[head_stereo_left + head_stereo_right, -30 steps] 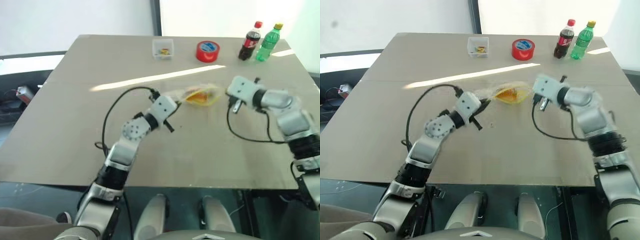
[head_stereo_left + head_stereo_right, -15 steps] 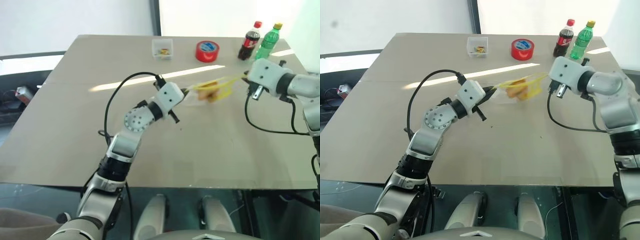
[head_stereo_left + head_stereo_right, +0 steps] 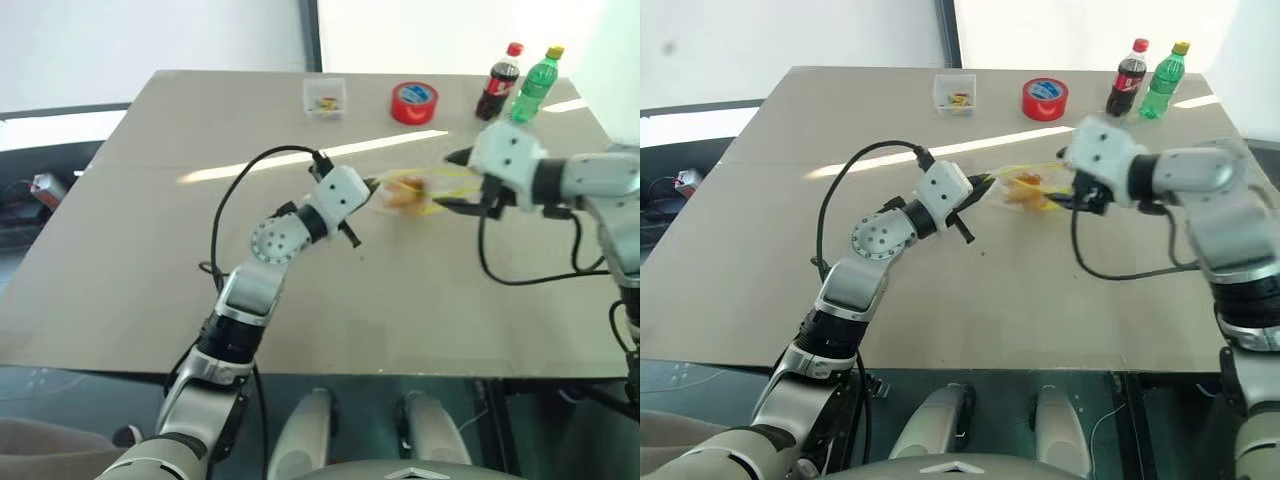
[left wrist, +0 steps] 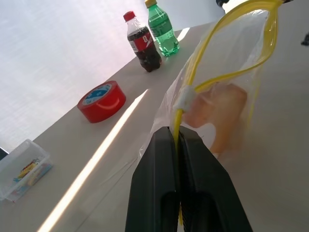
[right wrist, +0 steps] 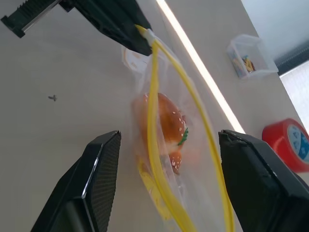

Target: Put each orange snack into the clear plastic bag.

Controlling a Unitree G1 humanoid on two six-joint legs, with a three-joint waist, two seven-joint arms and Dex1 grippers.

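**A:** How was the clear plastic bag [image 4: 227,82] held above the desk [image 3: 150,250]?

**B:** It was kept off the surface at mid-desk by the left gripper [image 4: 177,140], whose fingers [image 4: 159,159] were pressed together on the yellow seal strip [image 5: 153,145] at one corner. Held that way, the bag hung with its mouth pulled into an open loop.

**A:** And the orange snacks?

**B:** One orange snack [image 5: 166,121] was seen inside the bag, and more orange below it may have been the second, though that could not be told for certain. None was seen lying loose on the desk.

**A:** What of the right gripper [image 5: 166,145]?

**B:** Its fingers [image 5: 99,169] were spread wide on either side of the bag, with nothing clamped between them. The job was judged close to finished.

**A:** The other items?

**B:** The red tape roll [image 3: 414,102], the small clear box [image 3: 326,98] and two bottles [image 3: 519,83] were left at the far edge, well apart from the bag.
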